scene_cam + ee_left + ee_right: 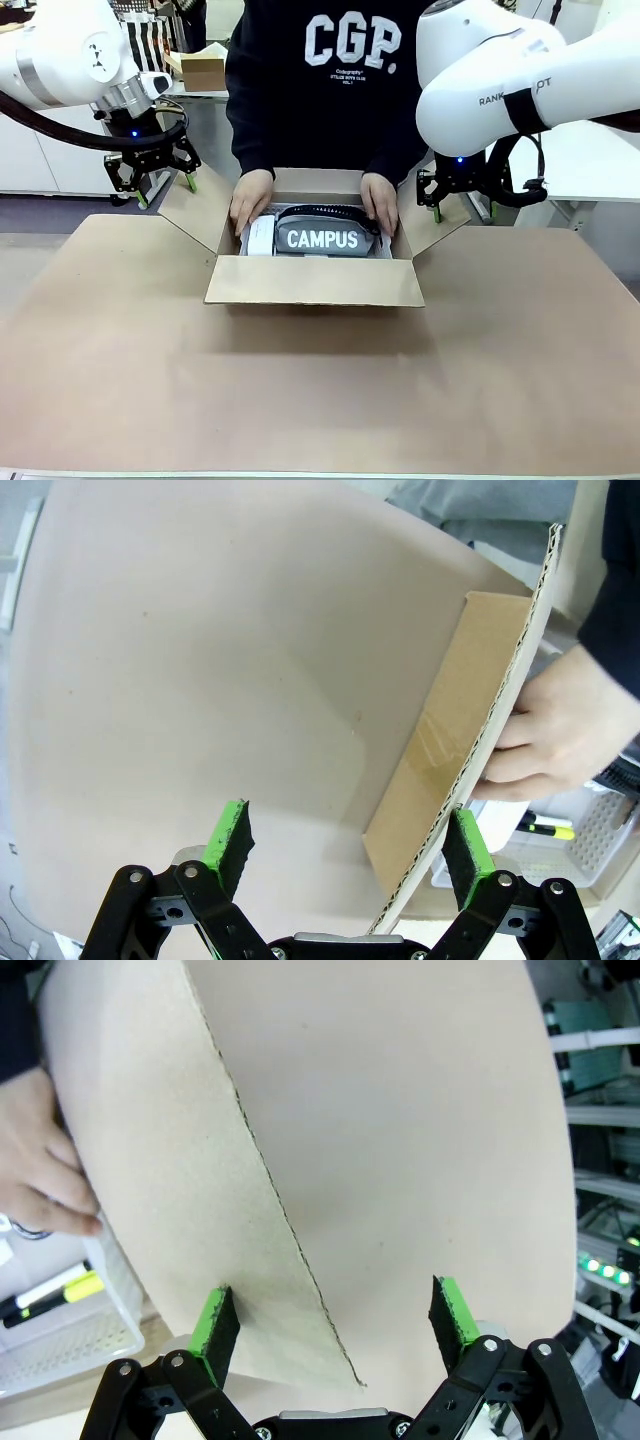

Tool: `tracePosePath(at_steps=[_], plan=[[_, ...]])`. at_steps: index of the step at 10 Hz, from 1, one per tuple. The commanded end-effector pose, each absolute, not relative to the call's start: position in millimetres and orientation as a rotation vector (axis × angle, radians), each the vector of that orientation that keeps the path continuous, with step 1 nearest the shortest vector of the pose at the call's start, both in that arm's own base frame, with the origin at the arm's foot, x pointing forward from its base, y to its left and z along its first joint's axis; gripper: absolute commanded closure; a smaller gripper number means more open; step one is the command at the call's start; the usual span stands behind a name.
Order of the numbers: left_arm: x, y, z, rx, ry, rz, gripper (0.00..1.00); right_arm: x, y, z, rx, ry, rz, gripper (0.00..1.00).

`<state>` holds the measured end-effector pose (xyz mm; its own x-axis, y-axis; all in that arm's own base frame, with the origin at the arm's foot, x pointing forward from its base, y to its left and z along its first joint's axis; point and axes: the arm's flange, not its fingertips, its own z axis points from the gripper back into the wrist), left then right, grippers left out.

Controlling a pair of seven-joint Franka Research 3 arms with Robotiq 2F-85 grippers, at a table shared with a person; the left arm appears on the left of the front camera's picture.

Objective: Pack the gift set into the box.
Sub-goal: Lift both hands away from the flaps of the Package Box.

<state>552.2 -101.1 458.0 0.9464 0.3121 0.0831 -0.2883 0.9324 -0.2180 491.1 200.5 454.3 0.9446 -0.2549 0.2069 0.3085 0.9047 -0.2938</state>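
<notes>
The box's [315,282] flaps [195,208] rise before my spread left gripper [167,190] and spread right gripper [465,210]; between them, a person's hands [250,200] hold the tray with the grey CAMPUS pouch [325,238].

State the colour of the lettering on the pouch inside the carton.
White, on the dark grey pouch; the front view shows it best.

table [300,400]: tan top | carton [315,282] on it, flaps open
</notes>
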Motion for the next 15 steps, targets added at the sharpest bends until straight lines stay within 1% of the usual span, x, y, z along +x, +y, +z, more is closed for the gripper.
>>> tracePosePath(at_steps=[1,15], plan=[[552.6,-102.2,459.9,-0.192,-0.114,0.322,0.00,491.7,199.7,457.9,-0.333,-0.163,-0.297,0.00],[552.6,-102.2,459.9,-0.192,-0.114,0.322,0.00,491.7,199.7,457.9,-0.333,-0.163,-0.297,0.00]])
